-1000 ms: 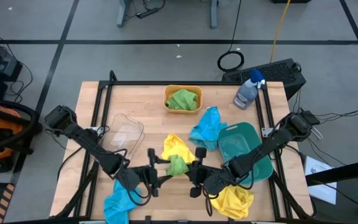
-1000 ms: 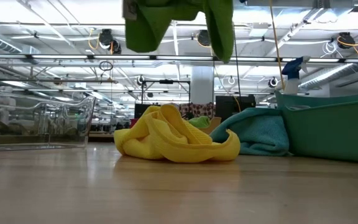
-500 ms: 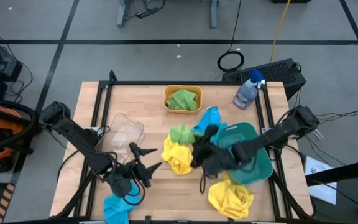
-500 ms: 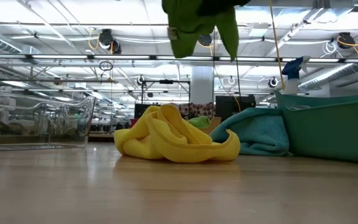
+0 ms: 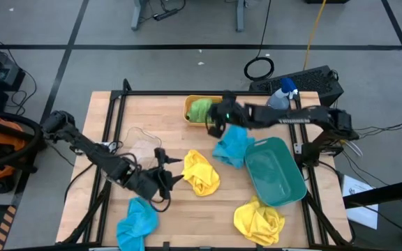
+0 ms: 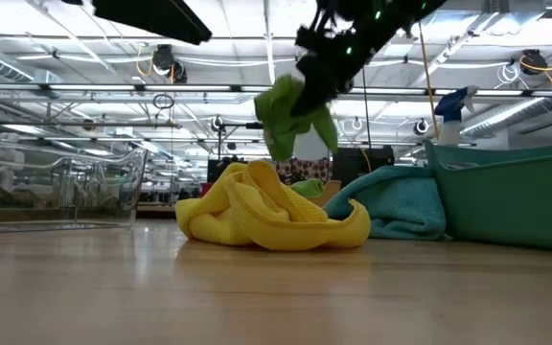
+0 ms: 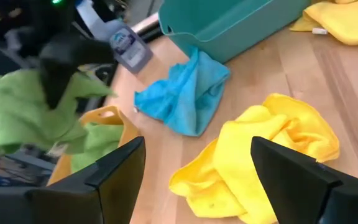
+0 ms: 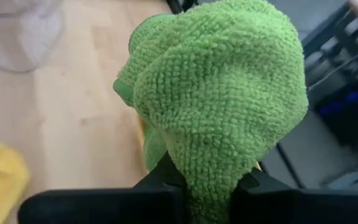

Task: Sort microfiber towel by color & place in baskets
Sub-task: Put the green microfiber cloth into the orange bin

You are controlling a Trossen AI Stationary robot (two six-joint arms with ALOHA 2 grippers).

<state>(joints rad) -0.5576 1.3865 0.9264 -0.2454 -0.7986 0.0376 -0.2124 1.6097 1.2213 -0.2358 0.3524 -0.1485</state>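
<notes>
My right gripper [image 5: 215, 120] reaches over the orange-yellow basket [image 5: 189, 102] at the table's far side, shut on a bright green towel [image 5: 201, 109]. Another green towel [image 7: 98, 140] lies inside that basket. My left gripper [image 5: 173, 164] hovers open beside a yellow towel [image 5: 201, 173] heaped on the table, touching nothing. A sky blue towel [image 5: 232, 143] lies against the teal basket [image 5: 274, 174]. Near the front edge lie another yellow towel [image 5: 259, 219] and another blue one [image 5: 137, 226]. The clear basket [image 5: 139, 146] stands at the left. My right gripper pinches the green towel's bunched top [image 8: 207, 168] between its two fingers [image 8: 160, 180], in several layers. The fingers slant downward from the table's right side. The towel hangs slack below them [image 6: 290, 115], lifted clear of the table.
A spray bottle [image 5: 279, 101] with a blue head stands at the far right, behind the right arm. A black frame [image 5: 110, 125] runs along the table's left, far and right sides. Bare wood lies between the clear basket and the orange-yellow one.
My right gripper has swung from near the front edge toward the far edge, carrying the green towel clear of the table to above the orange-yellow basket. My left gripper has drawn back a little from where the towel was and moved toward the far edge.
</notes>
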